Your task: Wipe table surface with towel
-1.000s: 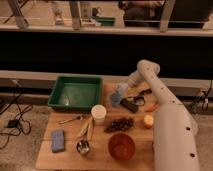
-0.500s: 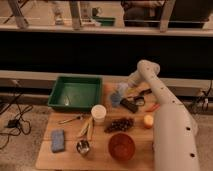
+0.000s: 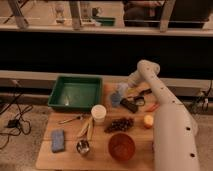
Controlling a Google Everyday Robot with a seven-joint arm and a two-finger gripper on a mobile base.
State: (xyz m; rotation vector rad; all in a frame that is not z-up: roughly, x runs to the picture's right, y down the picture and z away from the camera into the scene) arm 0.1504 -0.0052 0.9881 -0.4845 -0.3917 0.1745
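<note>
We locate the hand (image 3: 126, 91) over the far edge of the bench (image 3: 47, 159), right of the green tray (image 3: 75, 92); the pale towel (image 3: 118, 96) lies directly at it. We cannot tell whether the hand is grasping or released.

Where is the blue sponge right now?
In the camera view, the blue rectangular sponge lies at the wooden table's lower left corner, beside the metal spoon; the gripper is across the table by the pale blue towel.

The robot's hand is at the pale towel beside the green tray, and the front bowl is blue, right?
The bowl is orange-red, not blue, as the camera view shows. The gripper is at the towel beside the green tray.
</note>
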